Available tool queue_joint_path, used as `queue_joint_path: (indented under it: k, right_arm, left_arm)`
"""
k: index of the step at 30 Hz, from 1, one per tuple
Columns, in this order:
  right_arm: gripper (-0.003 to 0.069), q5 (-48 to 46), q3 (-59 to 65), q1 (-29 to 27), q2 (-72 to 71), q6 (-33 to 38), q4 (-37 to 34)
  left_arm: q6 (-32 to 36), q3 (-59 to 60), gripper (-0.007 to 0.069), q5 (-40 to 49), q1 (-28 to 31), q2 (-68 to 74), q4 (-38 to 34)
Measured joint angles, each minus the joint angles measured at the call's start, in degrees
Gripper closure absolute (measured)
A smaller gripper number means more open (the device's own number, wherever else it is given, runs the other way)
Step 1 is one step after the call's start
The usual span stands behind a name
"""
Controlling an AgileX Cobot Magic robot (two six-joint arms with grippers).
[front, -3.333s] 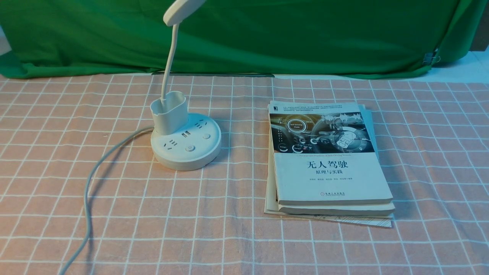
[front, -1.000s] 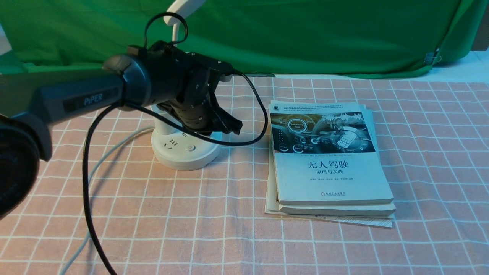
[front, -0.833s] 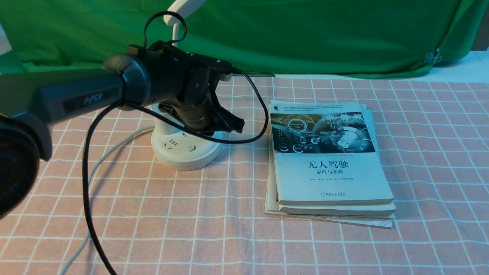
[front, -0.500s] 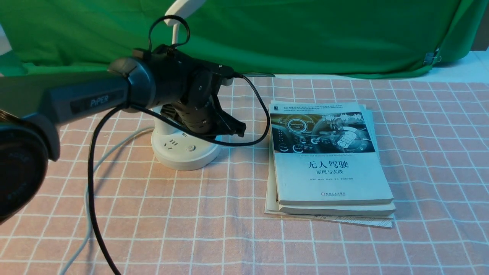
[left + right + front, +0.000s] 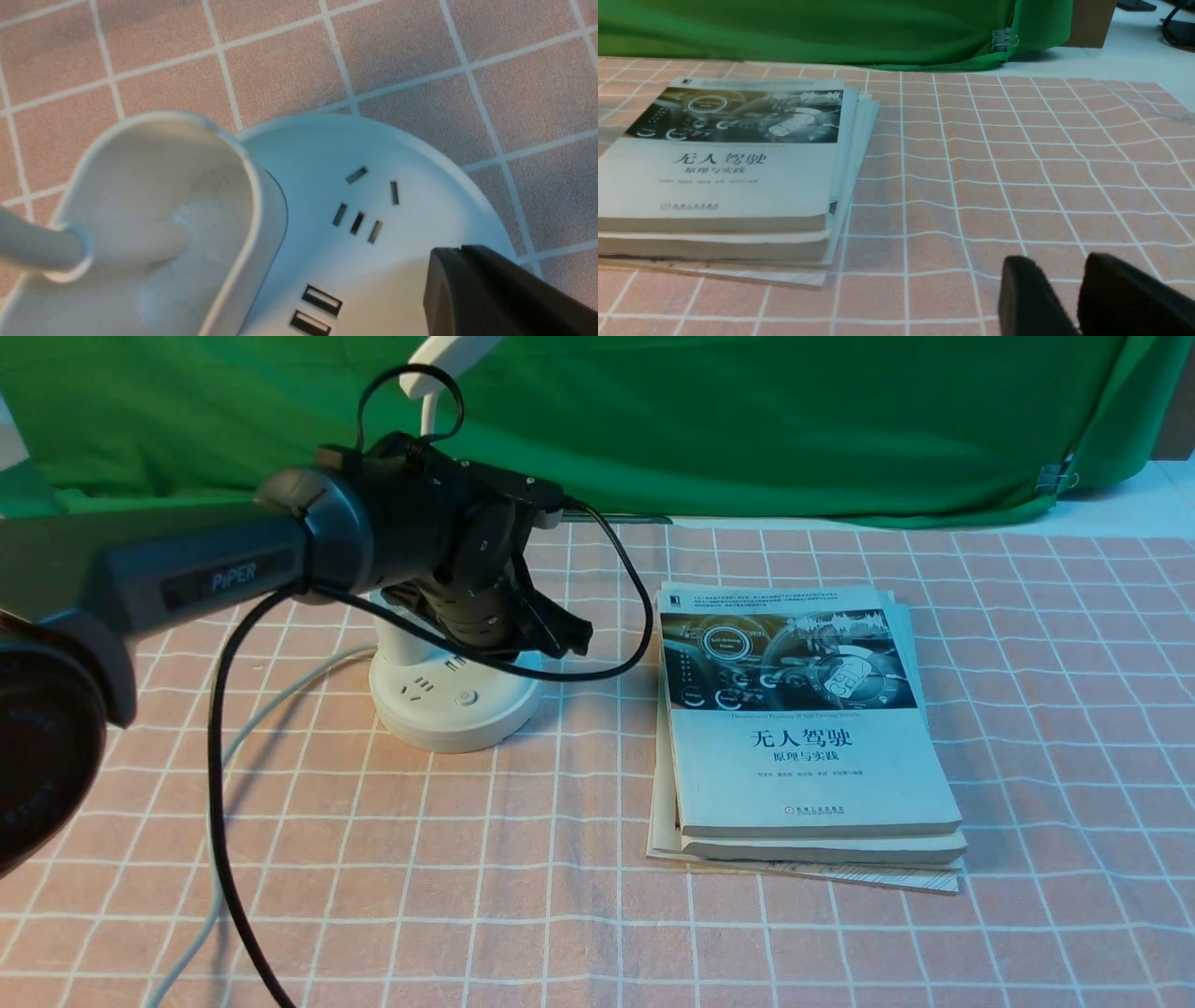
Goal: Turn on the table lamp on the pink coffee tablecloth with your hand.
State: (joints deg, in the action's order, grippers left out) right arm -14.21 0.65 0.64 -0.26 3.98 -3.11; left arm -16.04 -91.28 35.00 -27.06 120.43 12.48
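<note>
Left end effector (image 5: 573, 637) closed over table lamp (image 5: 448, 711) base; right end effector (image 5: 1070, 269), narrow, seen only in right wrist view.

Quick tally across the counter (image 5: 1139, 509): mostly ones, a few twos.

One table lamp (image 5: 454, 709), with one round button (image 5: 464, 697) showing on its base, and up close two USB slots (image 5: 315, 310) and one five-hole socket (image 5: 364, 205); one grey cord (image 5: 289, 689). One pink coffee tablecloth (image 5: 1027, 709), one green cloth (image 5: 747, 420) along the far edge, one metal clip (image 5: 1052, 478) near the far right corner. Books (image 5: 808, 765): two thick ones stacked, thin sheets beneath, number unclear. Two tools: left tool (image 5: 579, 639), right tool (image 5: 1064, 270). One black cable (image 5: 212, 756).
</note>
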Motion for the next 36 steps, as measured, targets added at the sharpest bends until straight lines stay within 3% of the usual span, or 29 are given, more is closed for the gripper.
queue_joint_path:
  k: [15,20,29,36]
  right_arm:
    - [0.0421,0.1,0.0,0.0,0.0,0.0,0.0]
    - [0.0421,0.1,0.0,0.0,0.0,0.0,0.0]
    - [0.0421,0.1,0.0,0.0,0.0,0.0,0.0]
    - [0.0421,0.0,0.0,0.0,0.0,0.0,0.0]
  left_arm:
    - [-0.5,-0.1,0.0603,0.7,0.0,1.1,-1.6]
    - [-0.5,1.0,0.0603,3.9,0.0,-1.3,-5.3]
    - [-0.4,16.6,0.0603,-0.1,0.0,-15.4,-8.2]
    - [-0.6,34.1,0.0603,-7.8,0.0,-36.1,-10.6]
